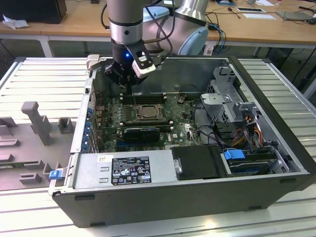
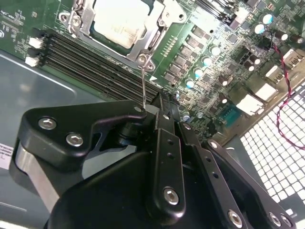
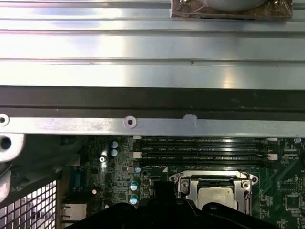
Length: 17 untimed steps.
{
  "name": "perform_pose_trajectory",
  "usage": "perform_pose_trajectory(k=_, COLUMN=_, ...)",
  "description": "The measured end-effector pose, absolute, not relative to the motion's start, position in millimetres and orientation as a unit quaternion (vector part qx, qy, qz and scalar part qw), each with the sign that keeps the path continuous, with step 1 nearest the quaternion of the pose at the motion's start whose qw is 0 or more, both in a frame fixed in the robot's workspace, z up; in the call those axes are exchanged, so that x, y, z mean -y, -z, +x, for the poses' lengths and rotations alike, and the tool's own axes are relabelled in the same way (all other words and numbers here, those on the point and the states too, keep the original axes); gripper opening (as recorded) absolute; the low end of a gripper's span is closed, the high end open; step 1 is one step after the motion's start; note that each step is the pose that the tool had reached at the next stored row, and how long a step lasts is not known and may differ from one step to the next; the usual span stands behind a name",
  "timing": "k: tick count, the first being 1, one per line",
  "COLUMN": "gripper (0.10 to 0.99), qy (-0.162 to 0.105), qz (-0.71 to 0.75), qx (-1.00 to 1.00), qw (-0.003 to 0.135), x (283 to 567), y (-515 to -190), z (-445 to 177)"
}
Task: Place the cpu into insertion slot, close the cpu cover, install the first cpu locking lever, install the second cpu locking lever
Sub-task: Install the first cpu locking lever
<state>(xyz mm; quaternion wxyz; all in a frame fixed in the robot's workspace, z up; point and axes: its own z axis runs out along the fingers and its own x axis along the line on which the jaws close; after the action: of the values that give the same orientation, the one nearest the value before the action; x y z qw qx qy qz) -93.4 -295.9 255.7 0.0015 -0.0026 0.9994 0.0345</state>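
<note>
The cpu, a pale silvery square, lies in the insertion slot on the green motherboard. The cpu cover, a metal frame, lies flat around it. A thin wire locking lever rises from the socket's corner up to my black gripper. The gripper's fingers are shut together, and the lever's end rests against the side of the fingertips. In the exterior view the gripper hangs just behind the socket, over the memory slots.
The open computer case surrounds the board with metal walls. Long black memory slots run beside the socket. A black expansion card lies in front of the socket. Drive bays and cables fill the exterior view's right.
</note>
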Motion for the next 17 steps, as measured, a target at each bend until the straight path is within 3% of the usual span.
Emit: perform_pose_trajectory(k=17, gripper=0.106, qy=-0.035, qz=-0.003, qx=-0.999, qw=0.002, x=296, y=-255, z=-64)
